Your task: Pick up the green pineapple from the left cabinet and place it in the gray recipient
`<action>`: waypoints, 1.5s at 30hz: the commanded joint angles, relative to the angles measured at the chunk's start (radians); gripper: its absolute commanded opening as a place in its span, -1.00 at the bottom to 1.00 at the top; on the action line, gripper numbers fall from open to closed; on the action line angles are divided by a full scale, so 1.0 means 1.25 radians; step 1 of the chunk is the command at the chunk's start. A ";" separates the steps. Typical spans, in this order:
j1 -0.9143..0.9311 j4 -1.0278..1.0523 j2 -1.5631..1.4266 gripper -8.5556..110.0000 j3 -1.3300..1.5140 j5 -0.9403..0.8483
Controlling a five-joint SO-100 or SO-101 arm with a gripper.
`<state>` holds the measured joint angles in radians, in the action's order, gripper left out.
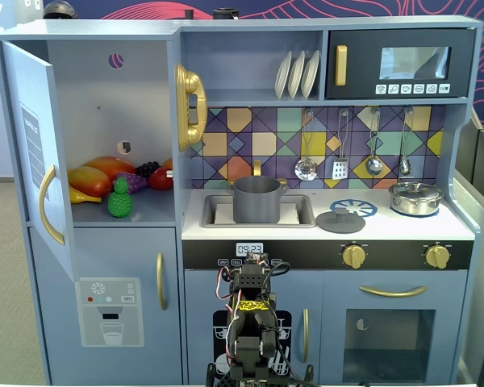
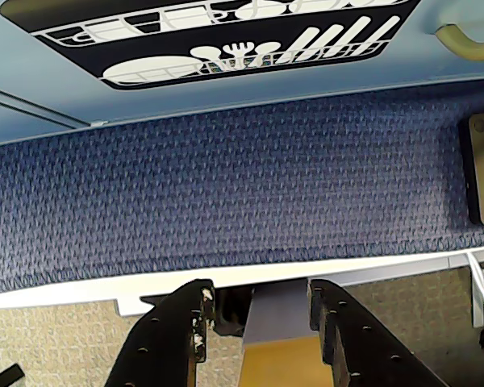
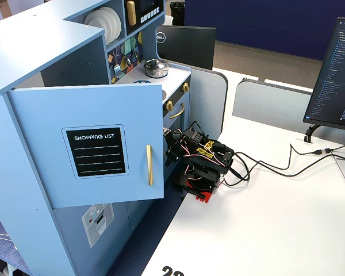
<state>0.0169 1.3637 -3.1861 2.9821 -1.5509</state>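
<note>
Currently the left cabinet (image 1: pixel 113 121) stands open in a fixed view, its blue door (image 1: pixel 34 153) swung out toward 9 o'clock; in another fixed view that door (image 3: pixel 86 144) shows a "SHOPPING LIST" panel and a gold handle (image 3: pixel 149 165). White table (image 3: pixel 264 230) carries the arm (image 3: pixel 202 160), folded low against the kitchen front, cables trailing off toward 3 o'clock. Gray recipient (image 1: pixel 256 199) sits upright in the sink (image 1: pixel 305 211) at the counter's centre, its round lid (image 1: pixel 340 220) flat on the counter just beside it at 3 o'clock. Silver lidded pot (image 1: pixel 415 197) is further out at 3 o'clock on the burner. Green pineapple (image 1: pixel 120 198) stands upright at the front of the cabinet shelf, at 9 o'clock from the recipient and well apart from it, with a pile of other toy fruit (image 1: pixel 105 176) just behind it. Claw (image 2: pixel 258 310) in the wrist view enters from 6 o'clock, jaws moderately parted with nothing between them, pointing at blue carpet (image 2: pixel 226 193) and the base of the kitchen. Claw is well below the pineapple, not touching it.
</note>
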 commanded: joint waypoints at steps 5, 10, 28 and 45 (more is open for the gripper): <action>-0.025 0.087 0.005 -0.86 0.017 -0.153; -0.042 0.080 0.005 -0.86 0.017 -0.140; -0.793 -1.128 0.411 -0.55 -0.361 -0.142; -0.622 -1.325 0.826 -0.13 -0.695 -0.011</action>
<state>-0.7869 -0.2439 -2.1936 2.2227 -1.6245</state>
